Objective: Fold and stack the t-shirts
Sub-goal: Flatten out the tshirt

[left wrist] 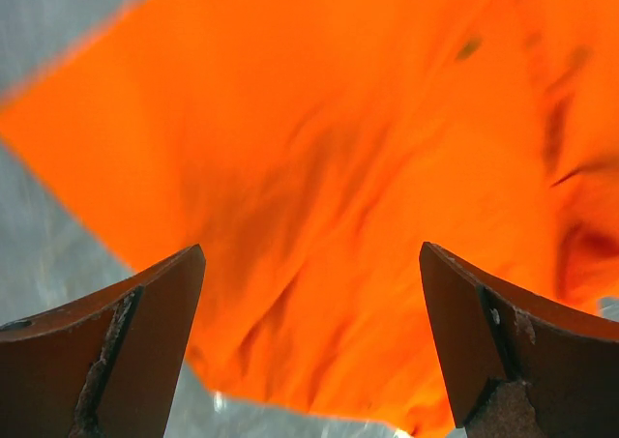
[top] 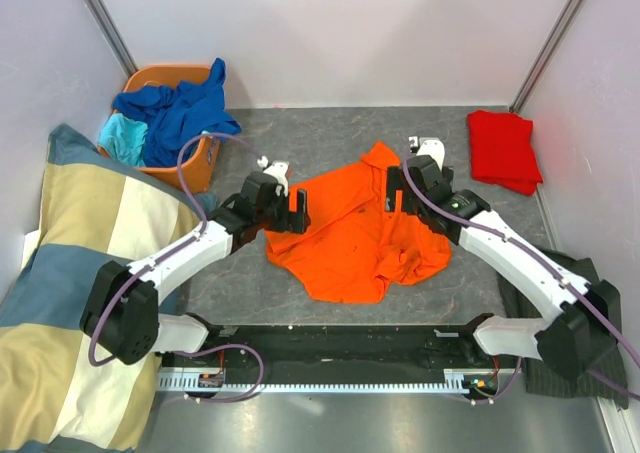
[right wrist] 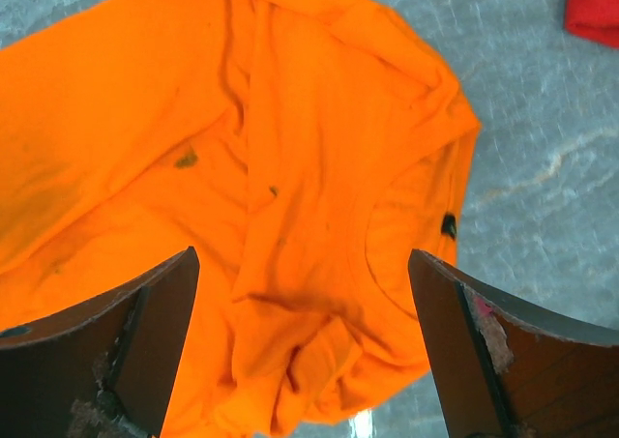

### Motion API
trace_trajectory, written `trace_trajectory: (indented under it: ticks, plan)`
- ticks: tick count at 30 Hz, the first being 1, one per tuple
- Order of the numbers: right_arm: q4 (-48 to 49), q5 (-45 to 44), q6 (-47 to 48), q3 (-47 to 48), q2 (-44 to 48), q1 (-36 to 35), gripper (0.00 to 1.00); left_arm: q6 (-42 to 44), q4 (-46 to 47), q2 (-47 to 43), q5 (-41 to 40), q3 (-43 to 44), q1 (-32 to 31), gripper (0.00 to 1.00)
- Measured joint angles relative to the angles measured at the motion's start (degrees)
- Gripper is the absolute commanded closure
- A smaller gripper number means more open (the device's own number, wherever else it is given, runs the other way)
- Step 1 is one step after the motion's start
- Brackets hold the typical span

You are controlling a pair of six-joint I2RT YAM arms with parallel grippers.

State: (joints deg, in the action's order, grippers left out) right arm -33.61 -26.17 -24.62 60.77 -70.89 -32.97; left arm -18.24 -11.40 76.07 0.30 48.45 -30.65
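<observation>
1. Top external view showed the whole layout, which the wrist views did not: orange t-shirt (top: 360, 238) lay crumpled and spread at the middle of the grey table (top: 330, 133); red t-shirt (top: 503, 150) lay folded at the far right, well apart from it; royal blue t-shirts (top: 180, 108) and a turquoise t-shirt (top: 125, 138) were heaped in an orange basket (top: 160, 76) at the far left.
2. Only the right wrist view showed the orange shirt's collar (right wrist: 406, 254) with a small dark label (right wrist: 450, 225), plus a corner of the red shirt; left wrist view was blurred and showed only orange cloth over grey table.
3. Left gripper (top: 297, 211) sat at the orange shirt's left edge, right gripper (top: 392, 188) at its far right edge; in both wrist views the fingers stood wide apart with nothing between them.
4. Orange shirt was spread somewhat wider left to right than far to near; which way the collar pointed could not be told from above.
5. Counts: one orange, one red, one turquoise; number of blue shirts could not be told; one basket; one checked blanket (top: 70, 273) at left; one dark grey cloth (top: 560, 363) at near right; two grippers.
</observation>
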Motion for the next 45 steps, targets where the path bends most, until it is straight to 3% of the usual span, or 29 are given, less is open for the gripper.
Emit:
trace_trajectory:
  ticks: [6,17,27,38,45]
  plan:
    - [9.0,3.5,1.9,1.2,-12.1,4.4,0.02,-5.8,0.1,2.9,-3.9,-2.4,0.0,0.00]
    - [19.3,16.6,2.1,5.4,-34.0,10.6,0.02,-8.1,3.1,20.0,-4.9,7.8,0.0,0.00]
    - [22.9,22.0,1.1,11.3,-41.0,14.4,0.02,-8.0,3.4,33.8,-5.1,20.4,1.2,0.00]
    - [23.7,24.7,-1.8,21.4,-48.4,21.9,0.02,-6.6,0.5,49.2,-2.5,43.1,8.5,0.00]
    - [23.6,25.0,-1.8,22.7,-49.0,23.6,0.02,-2.6,0.7,52.7,-0.9,51.4,10.2,0.00]
